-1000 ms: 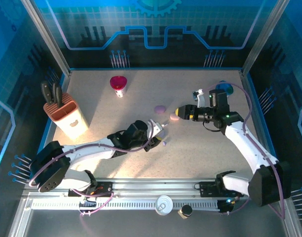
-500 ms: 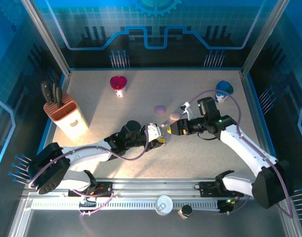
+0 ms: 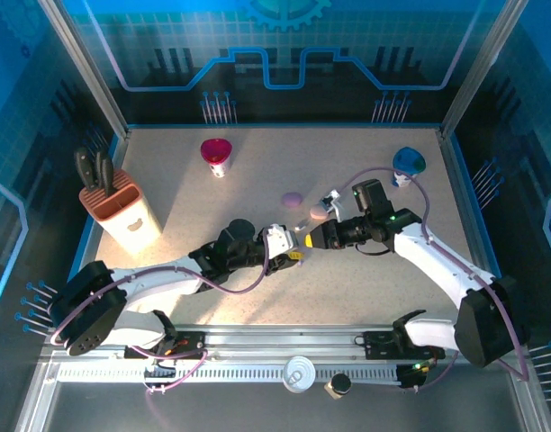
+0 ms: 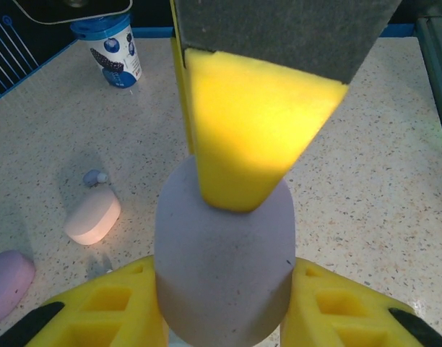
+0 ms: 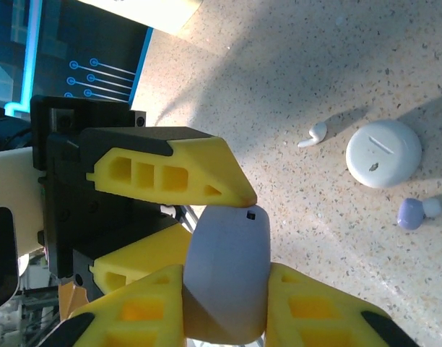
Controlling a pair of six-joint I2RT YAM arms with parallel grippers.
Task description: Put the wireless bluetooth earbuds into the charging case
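Two tiny earbuds [image 5: 411, 214] look light, maybe slippery; pinch the fat end. The left gripper [image 4: 224, 266] and right gripper [image 5: 227, 271] squeeze the case [image 4: 221, 231].

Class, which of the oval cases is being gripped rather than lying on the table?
The grey-lilac case, clamped between yellow fingers; the pink case and purple case lie free on the table.
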